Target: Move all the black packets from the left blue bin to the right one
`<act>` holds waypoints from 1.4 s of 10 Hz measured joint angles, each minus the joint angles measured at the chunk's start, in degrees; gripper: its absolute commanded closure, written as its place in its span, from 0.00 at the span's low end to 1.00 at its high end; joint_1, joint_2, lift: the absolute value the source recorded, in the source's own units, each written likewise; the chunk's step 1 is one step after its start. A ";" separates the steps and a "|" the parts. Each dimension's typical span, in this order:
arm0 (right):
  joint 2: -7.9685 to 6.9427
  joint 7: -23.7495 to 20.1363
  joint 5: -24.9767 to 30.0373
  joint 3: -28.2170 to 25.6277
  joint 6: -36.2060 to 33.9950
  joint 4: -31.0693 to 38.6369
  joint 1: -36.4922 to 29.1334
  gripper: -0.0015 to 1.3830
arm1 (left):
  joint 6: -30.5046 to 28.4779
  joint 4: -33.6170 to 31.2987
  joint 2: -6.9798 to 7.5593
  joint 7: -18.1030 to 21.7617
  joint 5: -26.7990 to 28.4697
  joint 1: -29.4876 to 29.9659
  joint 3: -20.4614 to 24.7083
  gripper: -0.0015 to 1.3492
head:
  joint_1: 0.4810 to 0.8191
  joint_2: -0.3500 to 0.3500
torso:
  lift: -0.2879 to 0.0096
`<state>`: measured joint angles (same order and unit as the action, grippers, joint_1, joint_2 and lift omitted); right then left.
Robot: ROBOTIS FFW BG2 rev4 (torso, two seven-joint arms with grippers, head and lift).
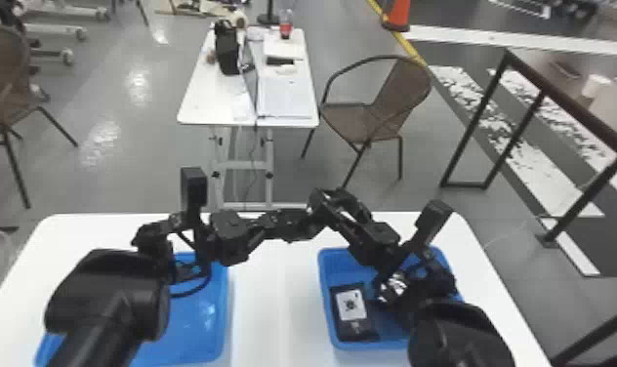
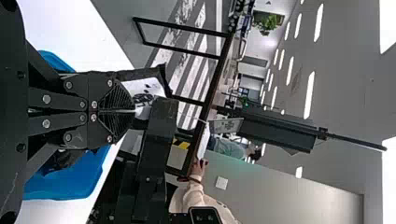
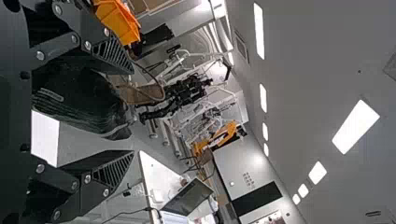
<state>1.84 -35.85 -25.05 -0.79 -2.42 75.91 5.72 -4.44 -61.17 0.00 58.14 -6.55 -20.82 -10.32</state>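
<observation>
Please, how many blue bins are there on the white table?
2. In the head view, the left bin is on the table's left side, partly hidden by the left arm. The right bin is toward the right, partly behind the right arm.

Closed pincer (image 1: 300, 225), blue bin (image 2: 79, 182) beyond

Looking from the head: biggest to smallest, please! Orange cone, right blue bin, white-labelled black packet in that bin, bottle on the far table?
1. Right blue bin
2. Black packet
3. Orange cone, its top cut off
4. Bottle
</observation>
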 measured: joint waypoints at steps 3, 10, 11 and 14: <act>0.06 -0.76 -2.38 0.21 1.00 -0.76 -0.76 0.92 | 0.11 0.00 0.00 -0.11 0.06 0.00 0.47 0.90 | 0.63 0.29 | 0.97; 0.94 -1.51 -5.48 -0.95 2.34 -1.06 -1.80 0.93 | 0.88 -0.07 0.00 -4.62 -2.89 3.05 3.90 0.67 | 0.63 0.30 | 0.97; 1.10 -1.51 -4.52 -2.78 2.40 -1.63 -1.42 0.93 | 0.92 -0.08 0.00 -5.05 -3.70 3.80 4.82 0.47 | 0.63 0.30 | 0.97; 3.11 -1.41 -4.13 -5.85 2.42 -5.43 -0.85 0.93 | 1.16 -1.82 0.05 -5.58 -7.77 6.53 7.17 0.08 | 0.63 0.25 | 0.97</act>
<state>4.95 -37.26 -29.18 -6.64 0.00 70.48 4.87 -3.28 -62.99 0.05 52.56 -14.32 -14.30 -3.15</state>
